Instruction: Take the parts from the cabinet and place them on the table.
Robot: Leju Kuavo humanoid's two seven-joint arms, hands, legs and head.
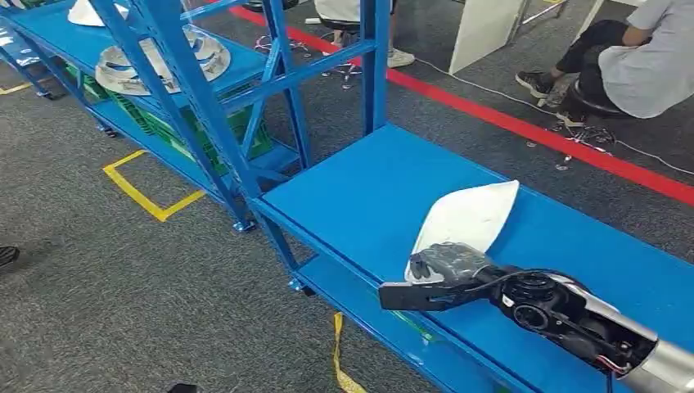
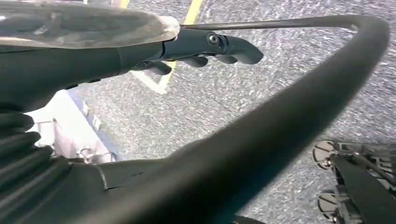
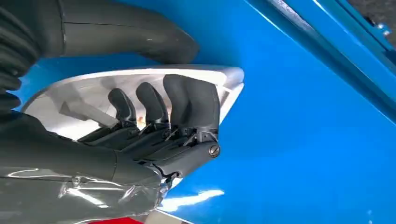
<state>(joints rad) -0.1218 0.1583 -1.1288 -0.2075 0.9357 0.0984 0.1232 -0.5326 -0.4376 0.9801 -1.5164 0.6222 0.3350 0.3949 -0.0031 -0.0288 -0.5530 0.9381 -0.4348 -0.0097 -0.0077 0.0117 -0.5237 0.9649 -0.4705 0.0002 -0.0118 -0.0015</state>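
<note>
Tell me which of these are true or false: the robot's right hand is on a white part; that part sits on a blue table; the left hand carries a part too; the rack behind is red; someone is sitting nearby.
1. The right hand grips a white part. True: its fingers curl over the part's edge.
2. The part lies on the blue table. True.
3. The left hand carries a part too. False: its fingers are stretched out over grey floor and hold nothing.
4. The rack behind is red. False: it is blue, with silvery parts on a shelf.
5. A person sits nearby. True, beyond the red floor line.
</note>
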